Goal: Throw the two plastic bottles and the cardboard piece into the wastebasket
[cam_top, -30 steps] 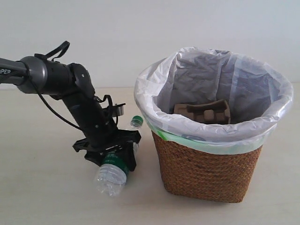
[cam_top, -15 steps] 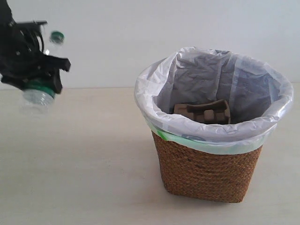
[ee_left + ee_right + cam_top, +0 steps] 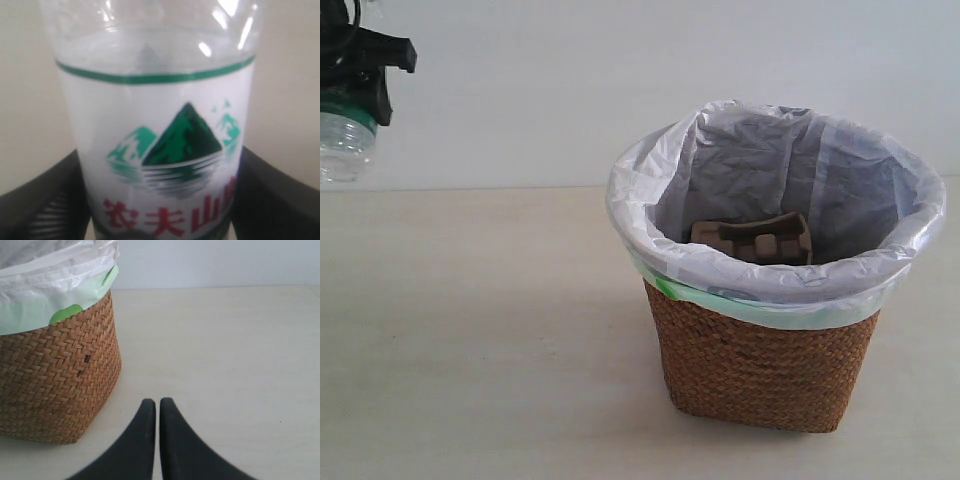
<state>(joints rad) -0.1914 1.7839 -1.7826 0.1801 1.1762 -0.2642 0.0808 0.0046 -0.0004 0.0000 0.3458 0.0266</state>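
Clear green-labelled plastic bottle (image 3: 342,150) hangs roughly upright, clamped in the left claw (image 3: 355,88) high at far left, with the bag-lined brown wicker wastebasket (image 3: 760,370) well apart to its right and lower.

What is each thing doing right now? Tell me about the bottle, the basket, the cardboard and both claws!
Green-label bottle: clamped in the left gripper, up in the air, left of the wastebasket.
Left gripper: shut on the bottle.
Right gripper: shut, empty, beside the wastebasket.
Wastebasket: upright on the table, bag liner open.
Cardboard piece: lying inside the wastebasket.
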